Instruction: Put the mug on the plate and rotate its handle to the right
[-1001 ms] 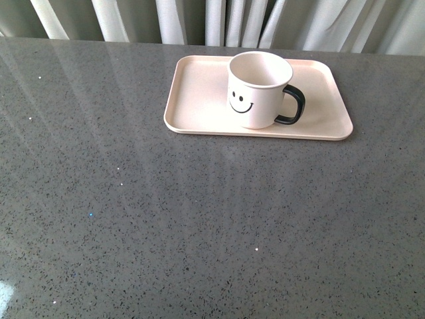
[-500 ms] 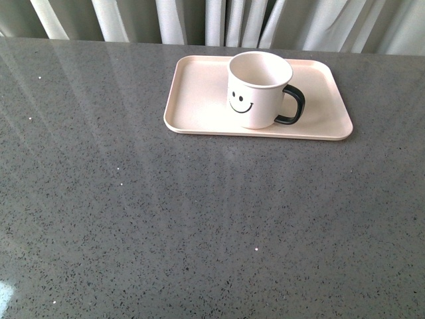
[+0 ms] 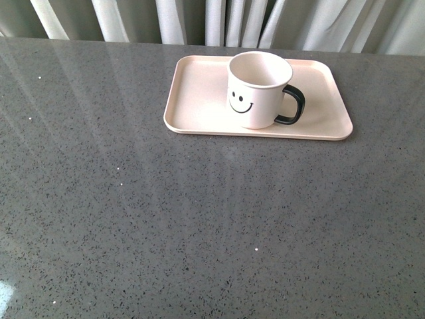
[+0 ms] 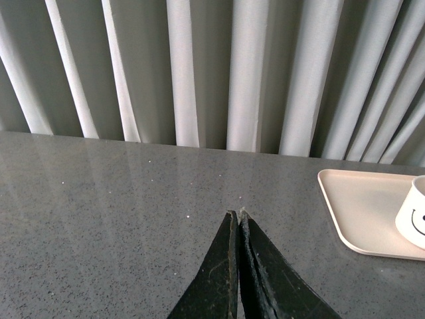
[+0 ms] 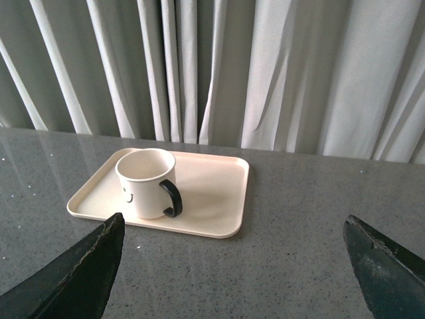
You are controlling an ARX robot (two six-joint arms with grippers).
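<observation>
Front view is showing a grey speckled table (image 3: 99, 199) running bare across its left side, with pale pleated curtains (image 3: 219, 20) hanging behind the far edge. Moving rightward, the pink-beige plate (image 3: 199, 86) is lying flat on the table near that far edge. The white mug (image 3: 255, 93) is standing upright on the plate, around its middle and close to the near rim, with its smiley face (image 3: 241, 104) looking toward the camera. Further right, the black handle (image 3: 295, 105) is sticking out to the right, over the bare part of the plate. Neither arm is appearing in this view.

Left wrist view is showing the left claw (image 4: 237, 216) hanging over bare table with its two dark fingers pressed together, closed on nothing. A corner of the plate and a sliver of the mug are peeking in at the picture's edge, well apart from the claw.

Right wrist view is showing the right claw (image 5: 234, 218) spread wide open, its fingers (image 5: 86, 266) standing far apart and gripping nothing. The plate and mug are sitting beyond the fingertips, untouched by them.
</observation>
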